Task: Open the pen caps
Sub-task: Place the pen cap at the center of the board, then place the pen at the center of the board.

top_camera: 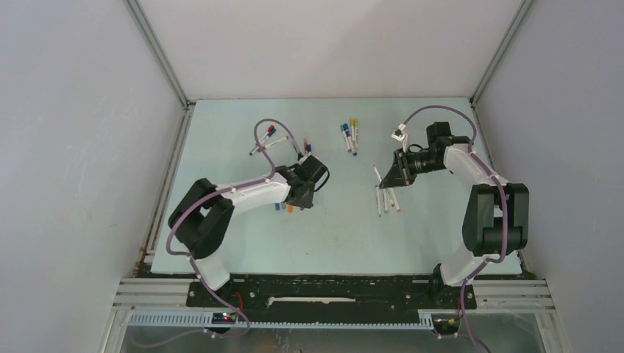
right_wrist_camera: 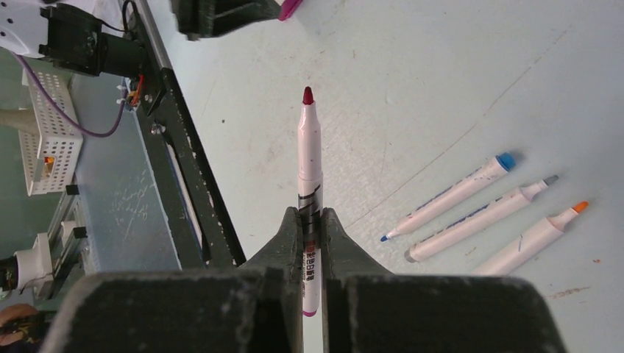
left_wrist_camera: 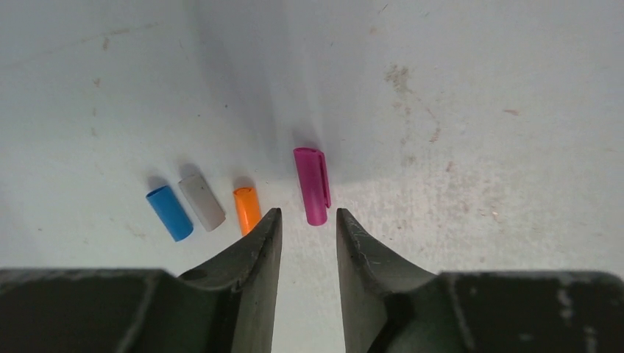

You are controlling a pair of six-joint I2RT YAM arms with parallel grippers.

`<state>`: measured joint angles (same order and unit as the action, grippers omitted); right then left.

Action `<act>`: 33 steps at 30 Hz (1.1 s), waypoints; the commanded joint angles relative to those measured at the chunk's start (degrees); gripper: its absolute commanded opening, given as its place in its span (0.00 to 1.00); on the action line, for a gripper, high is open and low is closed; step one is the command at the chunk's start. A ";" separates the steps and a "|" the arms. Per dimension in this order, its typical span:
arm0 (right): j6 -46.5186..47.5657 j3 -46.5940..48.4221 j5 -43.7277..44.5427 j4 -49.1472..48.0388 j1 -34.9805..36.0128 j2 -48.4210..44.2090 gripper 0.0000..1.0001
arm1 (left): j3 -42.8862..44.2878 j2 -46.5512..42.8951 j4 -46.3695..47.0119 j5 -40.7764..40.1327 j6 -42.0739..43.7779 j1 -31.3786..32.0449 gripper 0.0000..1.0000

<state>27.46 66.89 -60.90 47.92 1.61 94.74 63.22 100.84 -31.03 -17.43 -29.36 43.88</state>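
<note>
Even, diffuse white light all round, no glare; top view sharp but fine detail too small, left wrist view shows soft short shadows behind the pen caps (left_wrist_camera: pixel 243 198) on the table (left_wrist_camera: pixel 478 110), and both wrist views blur the near dark fingers (right_wrist_camera: pixel 294 243) at the bottom edge.

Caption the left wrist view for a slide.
Parted fingers above a magenta cap, beside orange, grey and blue caps.

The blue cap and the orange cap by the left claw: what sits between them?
A grey cap lies between the blue cap and orange cap, seen in the left wrist view.
</note>
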 commanded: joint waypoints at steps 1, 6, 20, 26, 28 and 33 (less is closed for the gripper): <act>-0.73 2.02 2.70 -1.09 -1.07 -0.65 0.00 | 3.27 -7.59 0.90 -1.84 1.36 0.25 0.37; -4.17 2.04 7.98 -3.38 -3.47 -0.05 0.00 | 1.98 -13.39 3.22 -2.81 1.63 0.25 0.45; -9.42 1.97 22.08 -6.65 -6.66 5.73 0.01 | -9.11 -29.90 16.35 -8.81 3.24 0.16 0.68; -10.10 2.04 25.40 -7.12 -6.77 8.24 0.05 | -11.32 -29.99 16.83 -8.62 1.17 -0.93 0.77; -10.34 2.08 26.31 -7.26 -6.79 9.10 0.07 | -11.97 -30.43 17.32 -8.06 0.77 -1.19 0.77; -10.78 2.02 27.82 -7.58 -6.79 10.90 0.12 | -13.07 -31.63 18.31 -7.88 0.55 -1.85 0.79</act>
<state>17.39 67.00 -35.27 41.56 -4.93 104.22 51.59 71.55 -15.51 -24.29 -28.03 42.70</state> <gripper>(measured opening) 0.108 0.782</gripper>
